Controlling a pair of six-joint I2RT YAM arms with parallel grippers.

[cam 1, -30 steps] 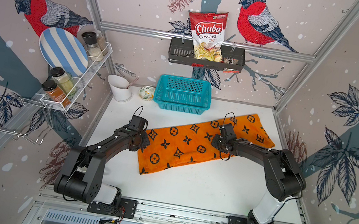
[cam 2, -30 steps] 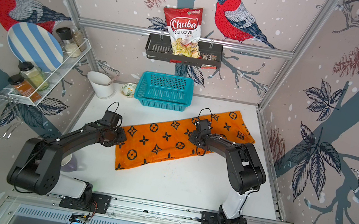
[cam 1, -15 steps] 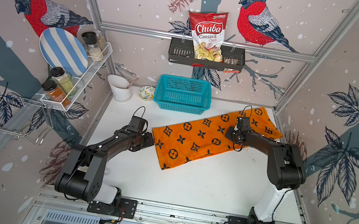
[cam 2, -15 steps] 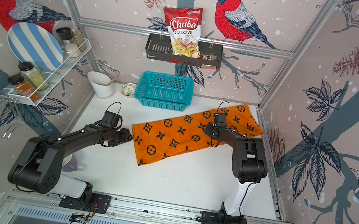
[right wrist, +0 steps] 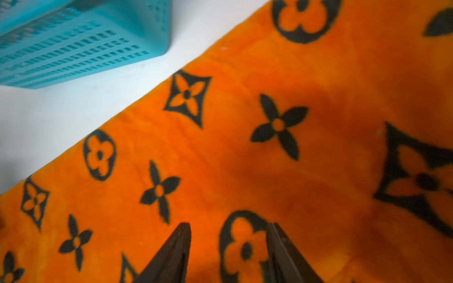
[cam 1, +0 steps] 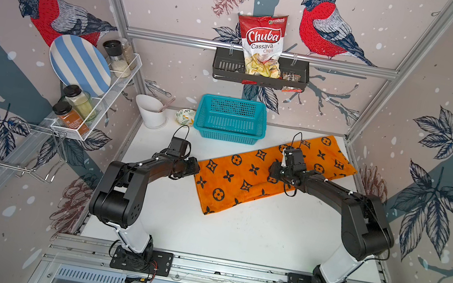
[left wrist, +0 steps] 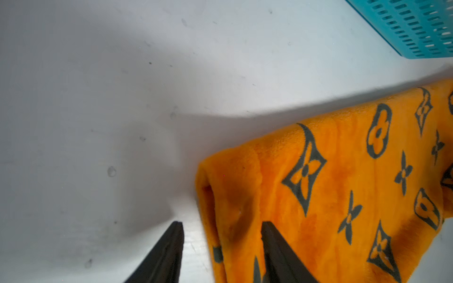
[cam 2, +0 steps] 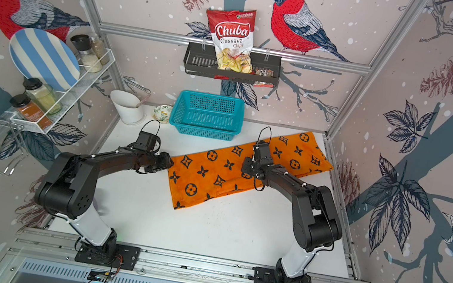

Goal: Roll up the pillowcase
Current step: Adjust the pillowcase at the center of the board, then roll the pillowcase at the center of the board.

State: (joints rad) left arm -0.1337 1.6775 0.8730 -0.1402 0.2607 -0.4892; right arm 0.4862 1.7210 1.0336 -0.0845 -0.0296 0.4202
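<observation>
The orange pillowcase (cam 1: 244, 177) (cam 2: 213, 174) with black flower motifs lies folded in a long slanted band, from the table's middle to the far right corner. My left gripper (cam 1: 196, 170) (cam 2: 171, 164) is at its near-left end. In the left wrist view that gripper (left wrist: 220, 224) is open, with the folded edge of the pillowcase (left wrist: 343, 183) between the jaws, one finger over bare table and the other over fabric. My right gripper (cam 1: 272, 170) (cam 2: 244, 166) hovers over the band's middle. In the right wrist view it (right wrist: 229, 224) is open above the pillowcase (right wrist: 245, 147), gripping nothing.
A teal basket (cam 1: 229, 136) (cam 2: 204, 132) stands just behind the pillowcase, also seen in both wrist views (left wrist: 416, 29) (right wrist: 73, 49). A white cup (cam 1: 150, 111) and a small bowl (cam 1: 185, 116) stand at the back left. White table (cam 1: 248, 240) lies bare in front.
The pillowcase was dragged right and toward the far corner. The right gripper then opened, let go and rose back left above it. The left gripper followed to the right.
</observation>
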